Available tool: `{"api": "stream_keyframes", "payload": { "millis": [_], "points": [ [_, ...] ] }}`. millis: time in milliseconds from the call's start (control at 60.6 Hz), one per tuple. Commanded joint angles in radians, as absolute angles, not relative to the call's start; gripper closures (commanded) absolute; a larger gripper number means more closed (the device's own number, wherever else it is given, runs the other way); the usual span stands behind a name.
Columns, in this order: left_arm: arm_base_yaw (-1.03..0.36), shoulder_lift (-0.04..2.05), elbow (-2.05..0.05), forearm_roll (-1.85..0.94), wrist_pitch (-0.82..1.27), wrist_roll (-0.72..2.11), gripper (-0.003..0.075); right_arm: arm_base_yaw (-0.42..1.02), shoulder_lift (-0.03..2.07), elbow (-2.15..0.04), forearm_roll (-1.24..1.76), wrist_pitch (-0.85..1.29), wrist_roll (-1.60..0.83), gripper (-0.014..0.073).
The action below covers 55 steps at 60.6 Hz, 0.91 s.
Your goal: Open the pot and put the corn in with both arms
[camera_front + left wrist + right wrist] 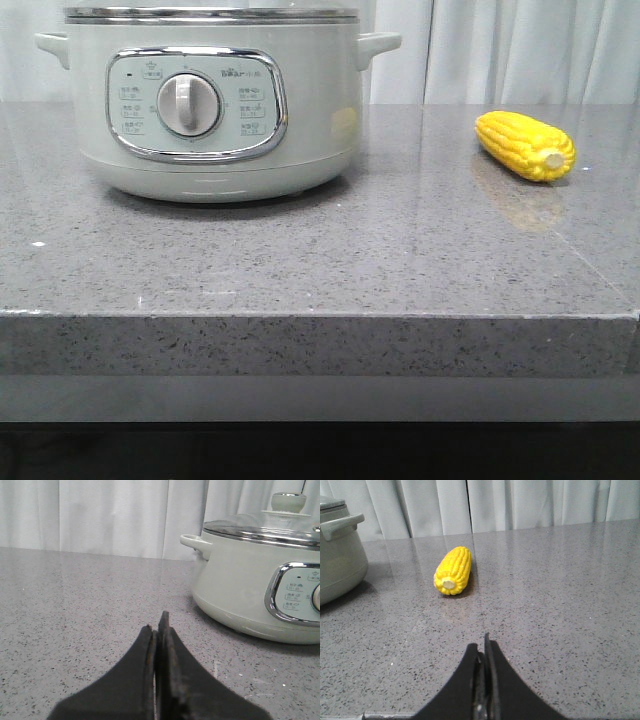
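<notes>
Showing one pot [215, 100], one corn [525, 146], two closed grippers [157, 630] [484, 647]

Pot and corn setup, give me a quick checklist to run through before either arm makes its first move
1. Lid seated on the pot: ok, still to be lifted.
2. Corn free on the counter, apart from the pot: ok.
3. Left gripper open for the lid knob: not ok, shut.
4. Right gripper open for the corn: not ok, shut.
5. Corn ahead of the right gripper, nothing between: ok.
6. Pot's inside free for the corn: cannot tell.
</notes>
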<state>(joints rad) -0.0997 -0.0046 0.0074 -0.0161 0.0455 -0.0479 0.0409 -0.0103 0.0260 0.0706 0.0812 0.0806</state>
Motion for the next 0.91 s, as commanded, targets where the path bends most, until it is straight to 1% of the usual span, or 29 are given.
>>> {"api": "stream_keyframes", "payload": {
  "millis": [0,594,892],
  "points": [
    [-0.099,-0.021,0.011,-0.024,-0.039,-0.058,0.0741,0.038,-0.034,0.027,0.060,-0.007,0.080,0.0659],
    [-0.099,-0.021,0.011,-0.024,-0.039,-0.058,0.0741,0.038,-0.034,0.027,0.060,-0.007,0.080,0.0659],
    [-0.099,-0.021,-0.003,-0.024,-0.125,-0.058,0.0741,0.038,-0.034,0.016,0.060,-0.053,0.080,0.0659]
  ]
}}
